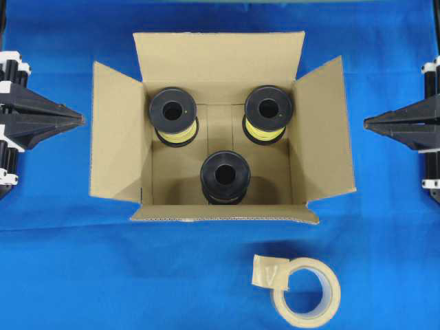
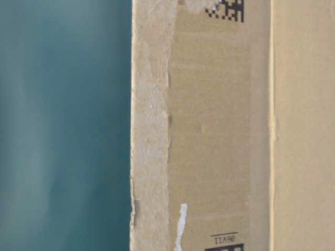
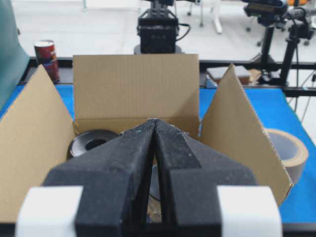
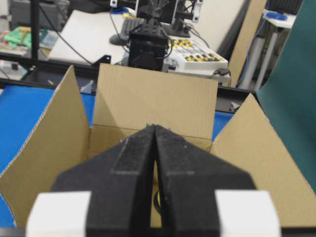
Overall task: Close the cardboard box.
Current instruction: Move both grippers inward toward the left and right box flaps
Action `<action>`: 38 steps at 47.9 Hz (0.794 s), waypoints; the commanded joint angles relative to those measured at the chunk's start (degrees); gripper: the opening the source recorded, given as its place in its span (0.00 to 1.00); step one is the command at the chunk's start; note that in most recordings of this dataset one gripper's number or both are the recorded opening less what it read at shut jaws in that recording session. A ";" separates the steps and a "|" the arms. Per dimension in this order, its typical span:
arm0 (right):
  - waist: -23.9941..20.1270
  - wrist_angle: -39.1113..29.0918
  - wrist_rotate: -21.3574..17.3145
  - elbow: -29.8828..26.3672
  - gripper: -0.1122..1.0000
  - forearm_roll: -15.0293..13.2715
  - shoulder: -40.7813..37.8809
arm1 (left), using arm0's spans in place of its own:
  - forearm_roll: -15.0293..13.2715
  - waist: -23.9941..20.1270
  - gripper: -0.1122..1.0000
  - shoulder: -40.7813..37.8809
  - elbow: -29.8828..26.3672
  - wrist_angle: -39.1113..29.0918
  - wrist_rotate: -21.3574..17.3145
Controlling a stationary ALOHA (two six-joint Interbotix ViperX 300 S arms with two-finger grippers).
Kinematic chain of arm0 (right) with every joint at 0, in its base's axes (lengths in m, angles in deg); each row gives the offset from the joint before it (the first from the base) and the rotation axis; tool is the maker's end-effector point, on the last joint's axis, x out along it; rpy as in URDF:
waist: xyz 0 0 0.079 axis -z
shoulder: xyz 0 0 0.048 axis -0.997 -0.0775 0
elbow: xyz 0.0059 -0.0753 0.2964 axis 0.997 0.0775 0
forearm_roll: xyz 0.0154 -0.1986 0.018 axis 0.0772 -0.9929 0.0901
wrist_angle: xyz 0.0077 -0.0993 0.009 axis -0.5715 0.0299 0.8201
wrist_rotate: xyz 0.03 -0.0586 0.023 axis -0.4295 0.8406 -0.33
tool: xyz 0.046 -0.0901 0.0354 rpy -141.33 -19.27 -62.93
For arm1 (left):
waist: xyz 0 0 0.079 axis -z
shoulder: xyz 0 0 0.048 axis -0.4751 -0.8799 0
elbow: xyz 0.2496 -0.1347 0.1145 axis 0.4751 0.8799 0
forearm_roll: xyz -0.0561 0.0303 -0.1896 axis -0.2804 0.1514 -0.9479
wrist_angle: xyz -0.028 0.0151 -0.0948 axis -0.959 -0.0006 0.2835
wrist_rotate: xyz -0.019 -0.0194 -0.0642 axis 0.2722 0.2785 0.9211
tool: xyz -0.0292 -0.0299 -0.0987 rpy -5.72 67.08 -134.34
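Both pincers, left gripper [image 1: 81,119] closed and right gripper [image 1: 366,124] slightly open, are flanking the open cardboard box [image 1: 220,86]; its side reads "96V11" upside-down.

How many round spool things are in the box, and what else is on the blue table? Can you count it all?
Black spools of yellow wire inside the box: 3
Open brown cardboard box: 1
Beige roll of packing tape: 1
Total: 5

Cardboard box [image 1: 218,75]: one, flaps open.
Black spools [image 1: 223,177] inside the box: three.
Tape roll [image 1: 306,294]: one.
Grippers: two, left gripper [image 1: 77,119] and right gripper [image 1: 370,124].
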 commanded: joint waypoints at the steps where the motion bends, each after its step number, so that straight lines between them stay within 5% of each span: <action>1: 0.09 0.35 -0.26 -0.88 0.10 0.09 -0.09 | -0.88 0.09 0.10 1.05 -0.35 -0.79 -1.41; 25: 0.09 -28.74 -2.20 -3.34 0.10 1.32 5.10 | -1.23 0.09 0.10 10.28 0.18 -27.77 -2.46; 38: 0.09 -30.59 -2.37 0.35 0.10 1.32 0.00 | -1.49 0.18 0.10 4.92 5.01 -27.42 -2.11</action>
